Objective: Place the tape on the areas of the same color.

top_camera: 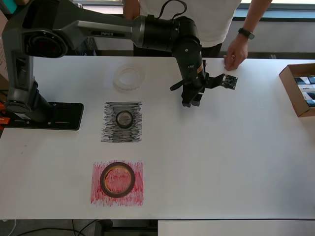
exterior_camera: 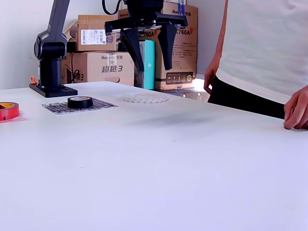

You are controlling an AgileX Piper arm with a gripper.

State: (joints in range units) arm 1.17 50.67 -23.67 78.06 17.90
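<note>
My pincer hangs above the table with its two fingers spread wide and nothing between them. In the overhead view it sits right of the white roll and up and to the right of the black patch, clear of every roll.

The black roll lies flat on the black patch, near its middle. In the exterior view the same roll sits on the scribbled patch, left of my fingers and nearer the arm's base.

The red roll lies flat on the red patch, a little above centre, its ring wholly within the scribble. In the exterior view only part of it shows at the left edge.

The white roll lies flat near the table's far edge, straight above the black patch in the overhead view. I cannot make out a white sheet under it; white on white hides any border. In the exterior view it lies just beyond and below my fingers.

A person stands at the far side, one hand resting on the table edge. An open box sits at the overhead view's right edge. Cartons are stacked behind the table in the exterior view.
</note>
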